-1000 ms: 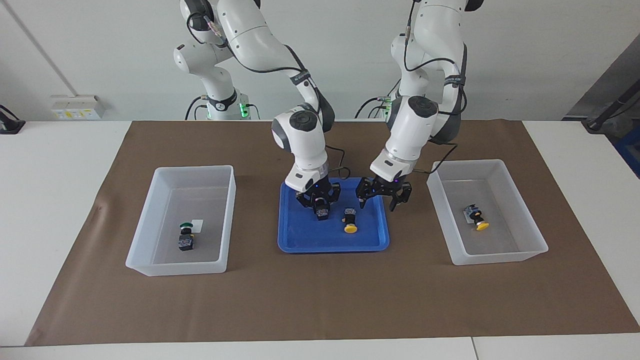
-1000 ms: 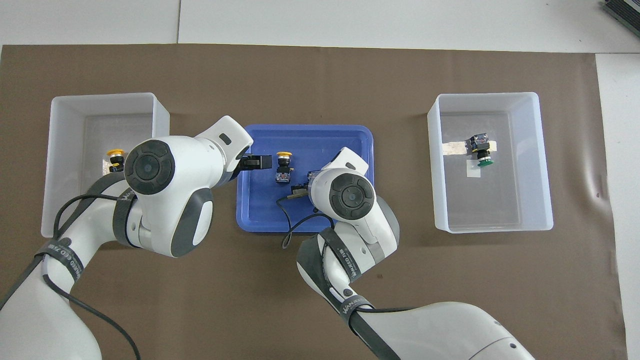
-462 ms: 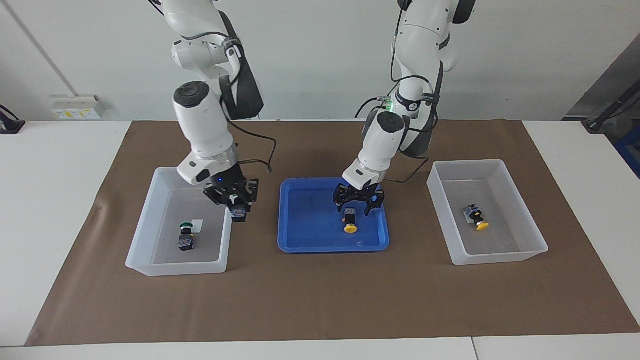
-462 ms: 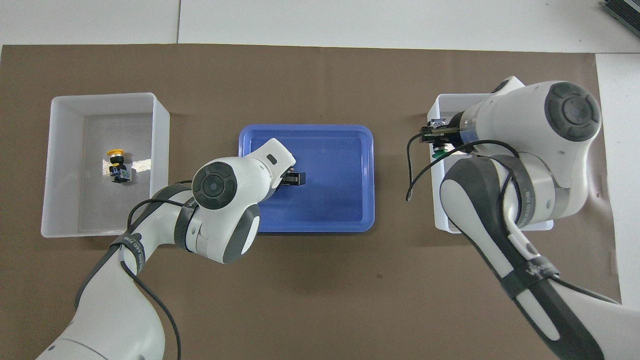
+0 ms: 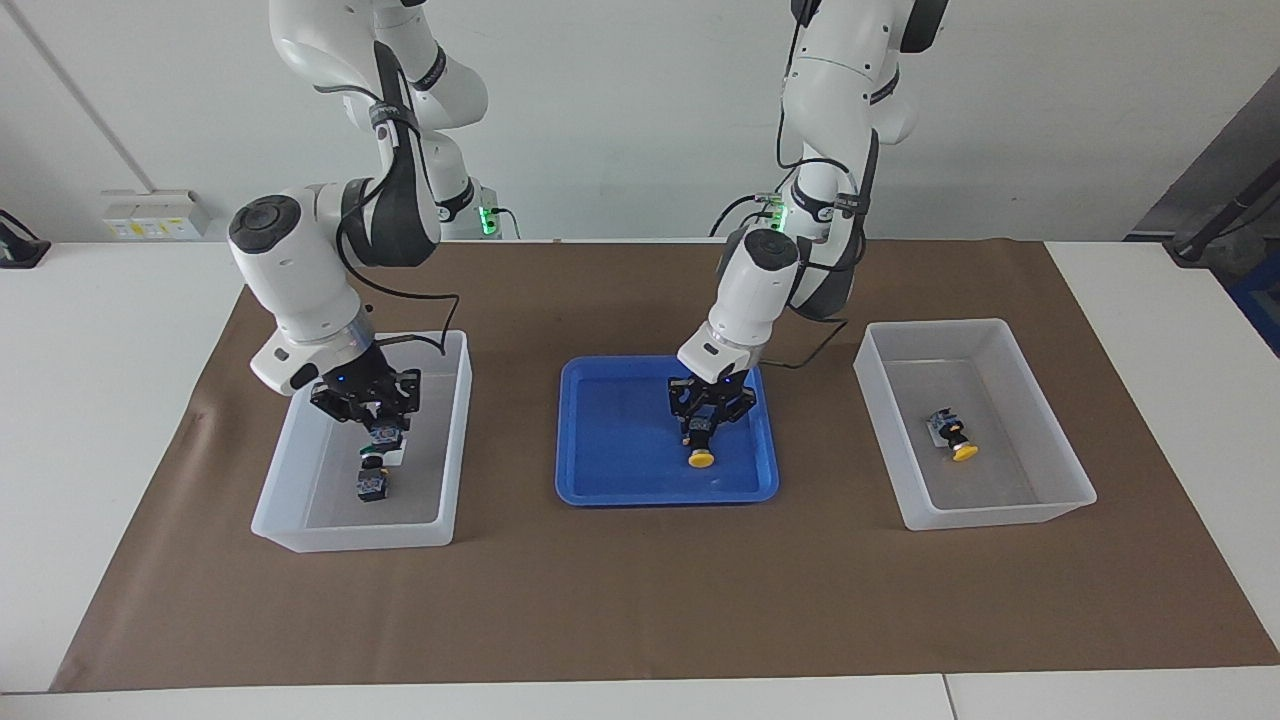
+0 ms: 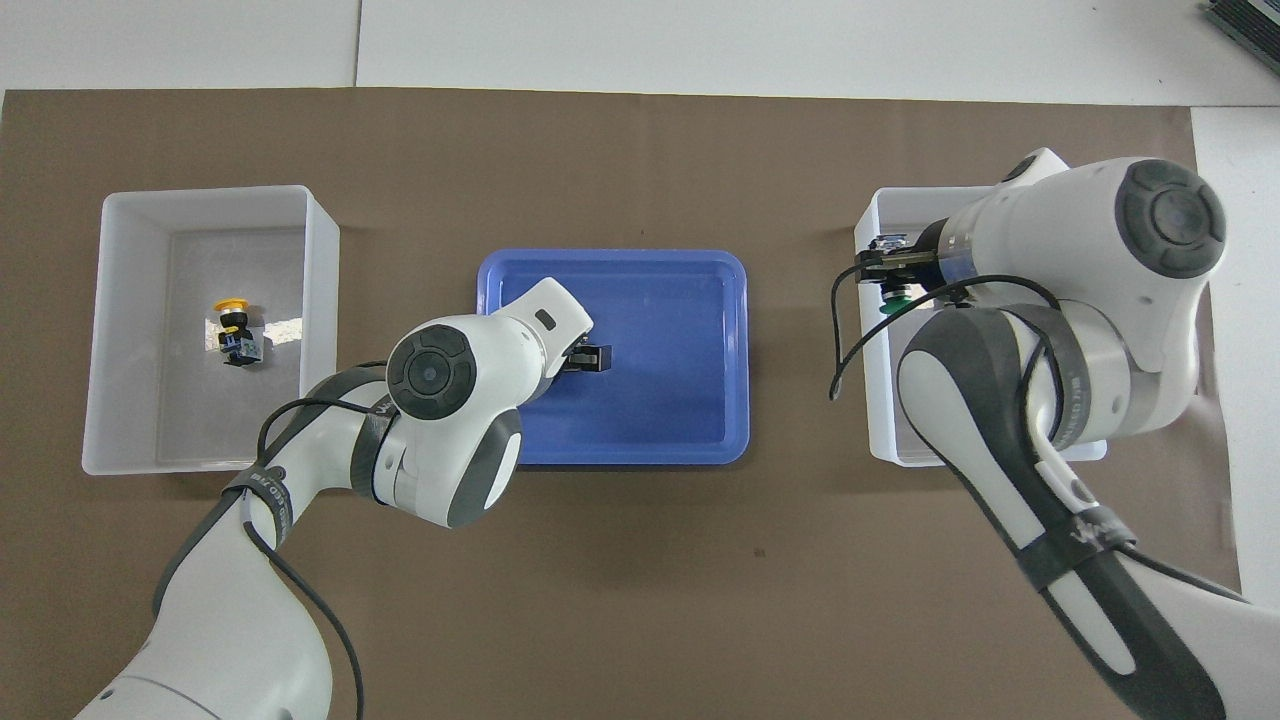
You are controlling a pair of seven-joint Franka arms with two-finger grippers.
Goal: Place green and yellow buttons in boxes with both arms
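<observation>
My left gripper (image 5: 707, 424) pinched the yellow-capped black button (image 5: 701, 446) lying in the shallow blue plastic tray (image 5: 620, 478). My right gripper (image 5: 377, 425) held a green-capped button (image 6: 897, 300) over one translucent white bin (image 5: 300, 528), above another green button (image 5: 372, 484). The other bin (image 5: 1000, 512) held a second yellow button (image 5: 955, 436). No writing was legible.

One yellow button (image 5: 700, 444) is lying in the blue tray (image 5: 610, 480), cap pointing away from the robots. Another (image 5: 955, 437) is lying in one box (image 5: 1060, 480). Two green buttons are sitting over the other box (image 5: 440, 440): one held (image 5: 383, 432), one (image 5: 373, 478) resting inside.
</observation>
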